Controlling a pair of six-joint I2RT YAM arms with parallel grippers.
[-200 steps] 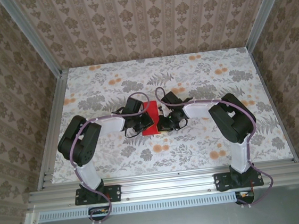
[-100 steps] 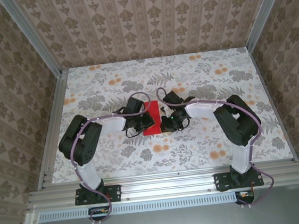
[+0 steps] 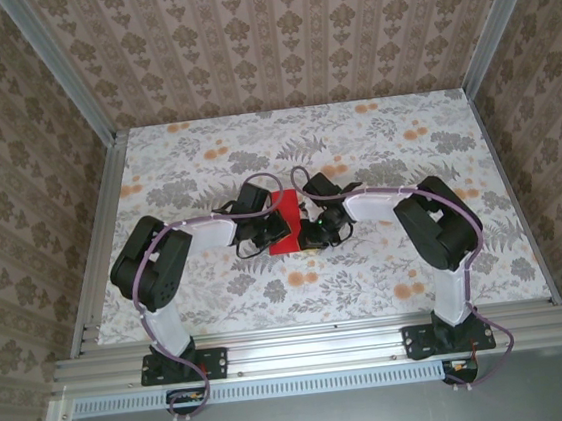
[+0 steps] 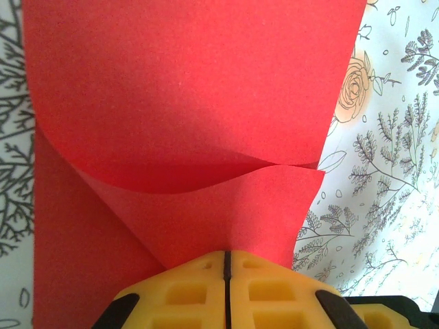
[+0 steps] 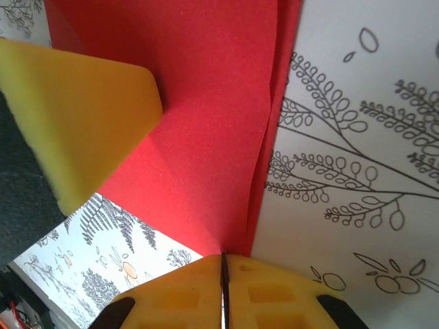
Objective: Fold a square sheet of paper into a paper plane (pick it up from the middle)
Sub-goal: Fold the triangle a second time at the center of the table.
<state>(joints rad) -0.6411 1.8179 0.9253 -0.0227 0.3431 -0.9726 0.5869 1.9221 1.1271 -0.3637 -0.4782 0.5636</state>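
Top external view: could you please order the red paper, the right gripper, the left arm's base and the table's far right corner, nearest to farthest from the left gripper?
1. red paper, centre, pinched by the left gripper.
2. right gripper, just across the paper.
3. left arm's base, near edge, left.
4. table's far right corner, at the back.

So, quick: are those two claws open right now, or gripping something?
Left gripper: closed, pinching the red paper.
Right gripper: slightly open, at the edge of the same red paper.
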